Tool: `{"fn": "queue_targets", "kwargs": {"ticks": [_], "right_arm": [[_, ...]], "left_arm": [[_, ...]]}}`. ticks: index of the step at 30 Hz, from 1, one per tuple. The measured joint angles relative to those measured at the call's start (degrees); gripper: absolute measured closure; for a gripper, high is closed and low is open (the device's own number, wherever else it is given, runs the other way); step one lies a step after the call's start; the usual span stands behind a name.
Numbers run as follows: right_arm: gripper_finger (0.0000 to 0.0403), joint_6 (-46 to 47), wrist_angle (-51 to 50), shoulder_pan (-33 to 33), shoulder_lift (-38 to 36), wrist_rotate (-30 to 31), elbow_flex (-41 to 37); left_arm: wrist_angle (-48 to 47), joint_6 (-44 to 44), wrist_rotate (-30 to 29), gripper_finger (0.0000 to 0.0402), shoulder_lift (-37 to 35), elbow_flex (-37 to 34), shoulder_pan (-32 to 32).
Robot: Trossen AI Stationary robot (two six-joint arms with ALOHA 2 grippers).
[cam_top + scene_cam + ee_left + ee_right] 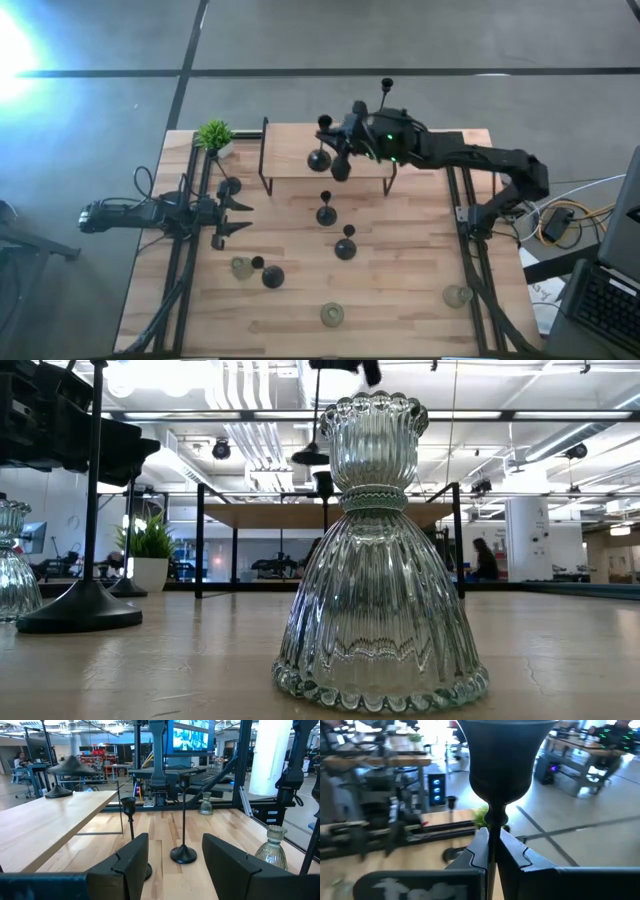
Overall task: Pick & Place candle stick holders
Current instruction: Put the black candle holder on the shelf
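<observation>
- While the right gripper (492, 851) hangs above the raised wooden shelf (290, 150) at the table's far side, its fingers are clamped on the thin stem of a black candle stick holder (500, 765), whose cup top fills the right wrist view.
- The held holder's domed base shows above the shelf's near edge in the high view, beside a second black holder (318, 158) standing on the shelf.
- The left gripper (172, 855) waits over the table's left side, its fingers parted and holding nothing.
- Two black holders (326, 213) stand mid-table and another (272, 276) nearer the front.
- Ribbed glass holders (380, 560) stand along the table's front.
- A small potted plant (214, 135) sits at the far left corner.
</observation>
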Motion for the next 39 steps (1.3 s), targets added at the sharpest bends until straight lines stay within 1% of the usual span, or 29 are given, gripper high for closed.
{"fn": "queue_targets", "kwargs": {"ticks": [3, 5, 8, 10, 12, 15, 21, 30, 34, 39], "right_arm": [[0.0391, 1.81, 0.19, -2.27, 2.26, 3.58, 0.04], [0.0391, 2.91, 0.25, -3.14, 3.52, 8.53, 0.02], [0.0391, 4.27, 1.96, -3.52, 5.23, 17.66, 0.0], [0.0391, 5.39, 4.08, -3.5, 6.33, 20.71, 0.0], [0.0391, 6.15, 7.61, -3.45, 7.43, 21.26, 0.01], [0.0391, 8.3, 10.28, -3.48, 8.41, 22.15, -0.02], [0.0392, 11.54, 6.78, -3.52, 8.64, 27.83, -0.02], [0.0392, 12.96, 5.52, -3.55, 8.53, 28.22, 0.21], [0.0392, 12.89, -0.22, -3.54, 9.92, 28.22, 5.21], [0.0392, 12.28, -8.62, -3.52, 14.27, 28.25, 12.72]], "left_arm": [[0.02, 0.01, 0.01, 0.0211, 0.02, 0.0, 0.0], [0.02, 0.0, 0.0, 0.0211, 0.02, 0.0, 0.0], [0.02, 0.0, 0.02, 0.0211, 0.02, 0.0, 0.0], [0.02, 0.01, 0.02, 0.0211, 0.02, 0.0, -0.01], [0.02, 0.0, 0.06, 0.0211, 0.0, 0.02, -0.02], [0.02, 0.01, 0.15, 0.0211, 0.02, 0.01, 0.0], [0.02, 0.01, 0.2, 0.0211, 0.02, 0.0, 0.0], [0.02, 0.0, 0.16, 0.0211, 0.02, 0.0, 0.0], [0.02, 0.02, 0.15, 0.0211, 0.02, 0.0, -0.02], [0.03, 0.02, -0.03, 0.0211, 0.04, 0.02, 0.0]]}}
